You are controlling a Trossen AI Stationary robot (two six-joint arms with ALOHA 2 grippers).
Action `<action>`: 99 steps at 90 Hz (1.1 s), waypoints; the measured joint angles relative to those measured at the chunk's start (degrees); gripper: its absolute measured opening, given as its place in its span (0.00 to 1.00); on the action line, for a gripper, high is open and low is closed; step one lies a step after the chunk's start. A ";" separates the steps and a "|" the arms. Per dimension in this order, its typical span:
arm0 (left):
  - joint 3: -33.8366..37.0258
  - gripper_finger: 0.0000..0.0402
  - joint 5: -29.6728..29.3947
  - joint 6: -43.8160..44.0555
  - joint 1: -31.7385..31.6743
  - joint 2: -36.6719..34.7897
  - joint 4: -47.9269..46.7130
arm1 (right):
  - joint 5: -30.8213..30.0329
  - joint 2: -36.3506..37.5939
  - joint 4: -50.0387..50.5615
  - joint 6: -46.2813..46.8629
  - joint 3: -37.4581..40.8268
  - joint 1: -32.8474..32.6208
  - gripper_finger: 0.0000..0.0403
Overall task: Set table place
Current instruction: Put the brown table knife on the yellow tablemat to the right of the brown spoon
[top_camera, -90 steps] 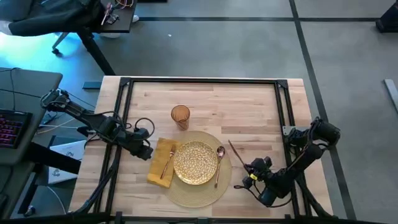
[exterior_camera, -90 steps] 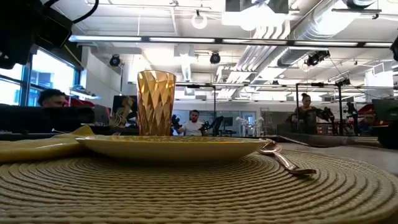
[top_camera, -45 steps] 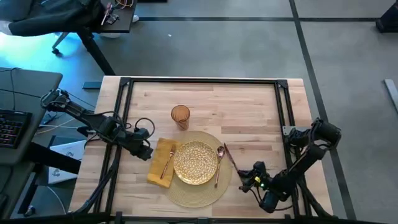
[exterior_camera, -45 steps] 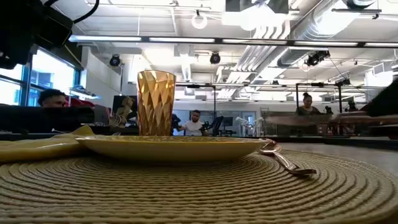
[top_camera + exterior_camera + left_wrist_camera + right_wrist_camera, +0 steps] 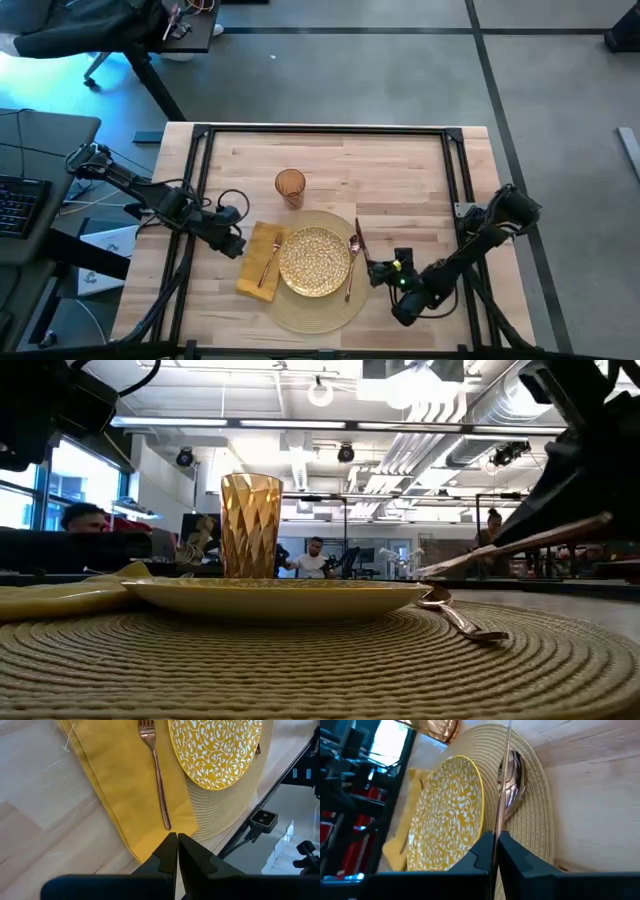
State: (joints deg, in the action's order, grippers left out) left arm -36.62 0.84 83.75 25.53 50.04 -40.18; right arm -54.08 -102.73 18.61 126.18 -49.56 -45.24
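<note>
High view: the right claw (image 5: 372, 270) pinches a thin copper knife (image 5: 359, 238) over the round tan woven placemat (image 5: 318, 306), mid-counter (image 5: 400, 170). The left claw (image 5: 238, 246), pressed together, waits beside the mustard-yellow napkin (image 5: 252, 275).

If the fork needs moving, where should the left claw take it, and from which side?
Grip the fork's slim handle near its middle, coming straight down from above with the fingers across it. It lies flat on the napkin, so a side approach would likely snag cloth. The plate crowds the tine end.
</note>
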 joint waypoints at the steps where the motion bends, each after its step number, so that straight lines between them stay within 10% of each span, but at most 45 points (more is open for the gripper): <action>1: 0.00 0.00 0.00 0.00 -0.01 0.00 0.01 | 0.30 0.00 0.76 0.09 -0.25 -0.01 0.00; 99: 0.00 0.00 -2.94 -1.45 -0.01 -0.02 2.78 | 4.64 -6.25 0.04 -1.65 -3.61 -0.93 0.00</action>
State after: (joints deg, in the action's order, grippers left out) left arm -36.62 -2.10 82.30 25.52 50.02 -37.41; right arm -49.44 -108.99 18.65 124.54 -53.17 -46.17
